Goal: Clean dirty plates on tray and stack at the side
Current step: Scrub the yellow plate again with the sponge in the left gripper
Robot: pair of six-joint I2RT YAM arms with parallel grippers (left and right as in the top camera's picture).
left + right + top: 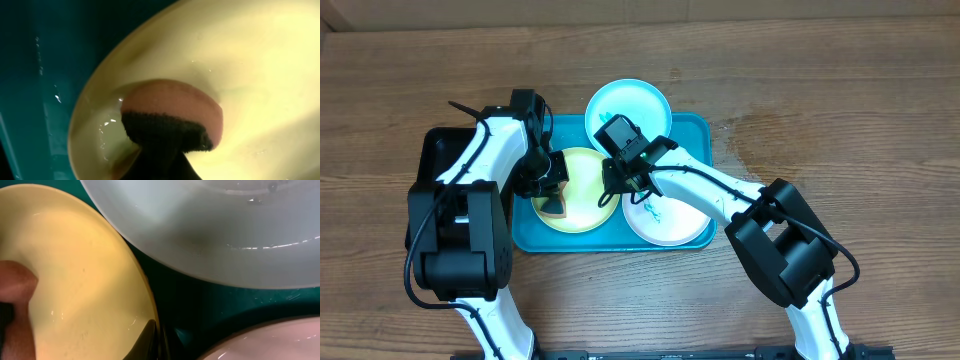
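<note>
On the turquoise tray (698, 128) lie a yellow-green plate (585, 190) and a white plate (670, 218) with teal smears. A pale cyan plate (628, 103) rests half over the tray's far rim. My left gripper (552, 196) is shut on an orange sponge with a black scrub side (172, 117), pressed onto the wet yellow-green plate (250, 60) near its left edge. My right gripper (157, 341) is shut on that plate's right rim (75, 280), one finger inside and one outside. In the right wrist view the cyan plate (210, 230) fills the top and the white plate (280, 340) shows bottom right.
A black tray (435, 150) sits left of the turquoise tray, under my left arm. Bare wooden table (840, 110) lies to the right and beyond. The plates sit close together, with narrow strips of tray floor (200, 305) between them.
</note>
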